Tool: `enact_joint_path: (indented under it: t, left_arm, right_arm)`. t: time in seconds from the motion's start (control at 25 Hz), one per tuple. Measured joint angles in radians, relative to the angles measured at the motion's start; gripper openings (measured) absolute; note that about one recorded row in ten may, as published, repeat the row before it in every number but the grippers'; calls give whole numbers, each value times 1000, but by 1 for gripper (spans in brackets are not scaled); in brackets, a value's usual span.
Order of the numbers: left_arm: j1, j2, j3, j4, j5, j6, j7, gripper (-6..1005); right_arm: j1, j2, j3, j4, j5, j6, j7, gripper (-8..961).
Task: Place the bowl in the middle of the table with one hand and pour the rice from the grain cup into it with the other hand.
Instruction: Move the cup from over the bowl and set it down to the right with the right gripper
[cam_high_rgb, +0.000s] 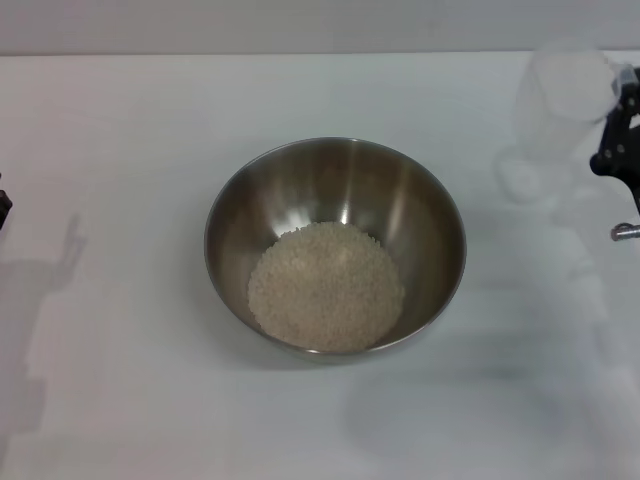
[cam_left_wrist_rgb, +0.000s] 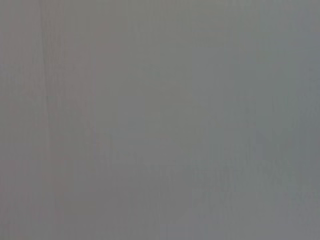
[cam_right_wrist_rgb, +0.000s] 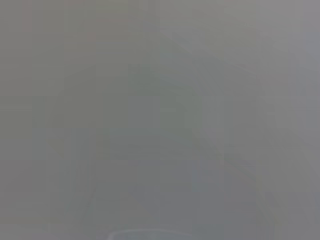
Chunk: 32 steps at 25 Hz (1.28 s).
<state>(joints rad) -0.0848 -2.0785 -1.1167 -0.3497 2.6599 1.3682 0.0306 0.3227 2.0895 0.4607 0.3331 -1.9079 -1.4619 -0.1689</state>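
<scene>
The steel bowl (cam_high_rgb: 335, 245) stands in the middle of the white table (cam_high_rgb: 120, 130). A mound of rice (cam_high_rgb: 325, 287) lies in its bottom, toward the near side. My right gripper (cam_high_rgb: 612, 125) is at the right edge of the head view, to the right of the bowl and beyond it. It holds the translucent grain cup (cam_high_rgb: 565, 90) above the table, and the cup looks empty. Only a dark sliver of my left gripper (cam_high_rgb: 3, 208) shows at the left edge, well away from the bowl. Both wrist views show only plain grey.
Shadows of the arms fall on the table at the left (cam_high_rgb: 45, 270) and at the right (cam_high_rgb: 540, 180). The back edge of the table (cam_high_rgb: 300, 54) runs along the top of the head view.
</scene>
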Motion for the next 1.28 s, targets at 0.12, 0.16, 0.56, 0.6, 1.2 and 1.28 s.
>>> enact_joint_path:
  t: [0.12, 0.16, 0.56, 0.6, 1.2, 1.28]
  left_arm:
    - [-1, 0, 1, 0, 0, 0, 0, 834]
    - [-1, 0, 1, 0, 0, 0, 0, 834]
    - [-3, 0, 2, 0, 0, 0, 0, 834]
    - [-3, 0, 2, 0, 0, 0, 0, 834]
    - [-10, 0, 2, 0, 0, 0, 0, 834]
    - [-10, 0, 2, 0, 0, 0, 0, 834]
  right_arm:
    - [28, -1, 0, -46, 48, 111, 4, 13]
    - [28, -1, 0, -46, 48, 111, 4, 13]
    - [105, -3, -54, -67, 43, 273, 8, 12]
    - [105, -3, -54, -67, 43, 273, 8, 13]
    - [161, -4, -108, -69, 17, 416, 9, 11]
    - [163, -4, -109, -70, 5, 423, 9, 12]
